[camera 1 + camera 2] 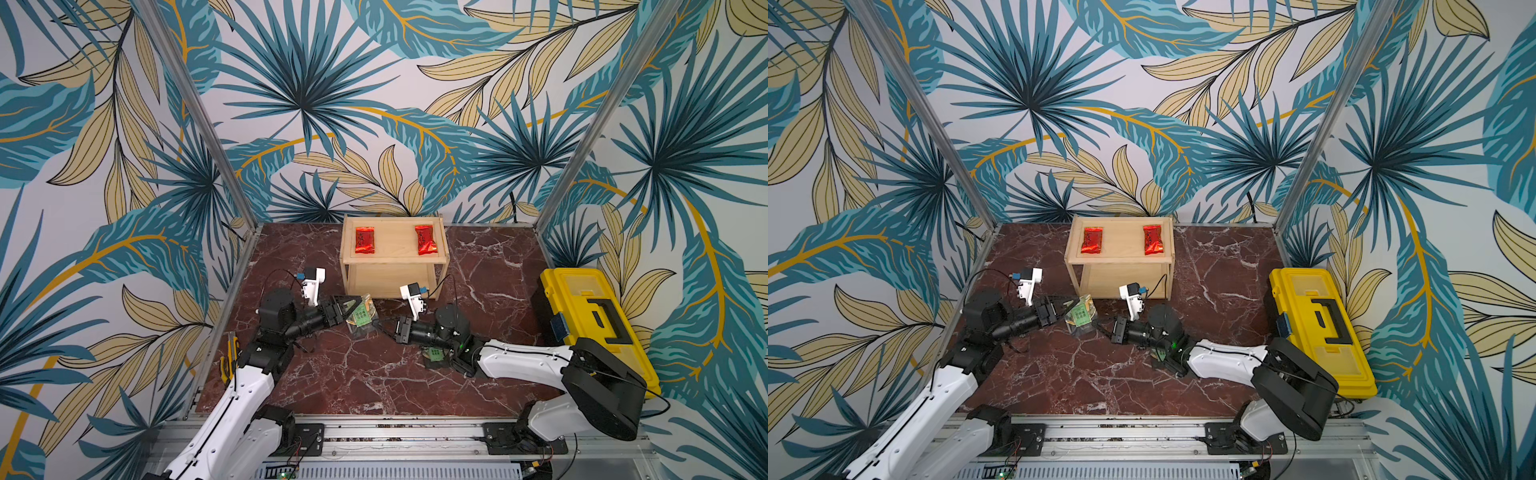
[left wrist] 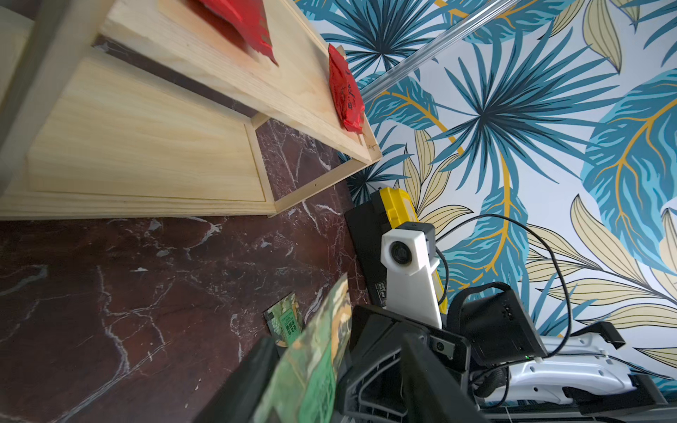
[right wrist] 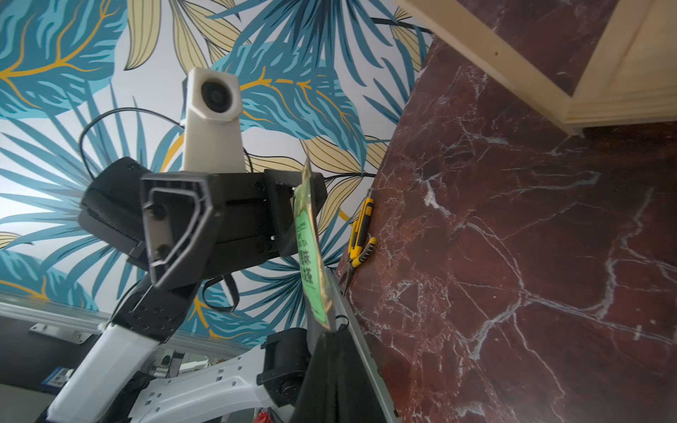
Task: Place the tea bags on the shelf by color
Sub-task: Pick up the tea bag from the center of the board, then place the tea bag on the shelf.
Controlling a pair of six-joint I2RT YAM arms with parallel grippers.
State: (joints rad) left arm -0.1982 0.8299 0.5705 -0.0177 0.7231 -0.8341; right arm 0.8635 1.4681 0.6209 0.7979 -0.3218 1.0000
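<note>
We see a green-and-gold bag (image 1: 361,316) between both grippers, just near of the shelf (image 1: 395,259). The right gripper (image 1: 380,322) is clenched on its edge. The left gripper (image 1: 344,309) is released, its jaws wide around the bag. A second green bag (image 1: 434,355) lies partly under the right arm. The left red bag (image 1: 365,240) and right red bag (image 1: 426,240) lie on the top board. A toolbox (image 1: 590,316) sits at the right.

Left hand (image 1: 347,311) spread open, right hand (image 1: 382,324) pinched shut, both held well above the table
</note>
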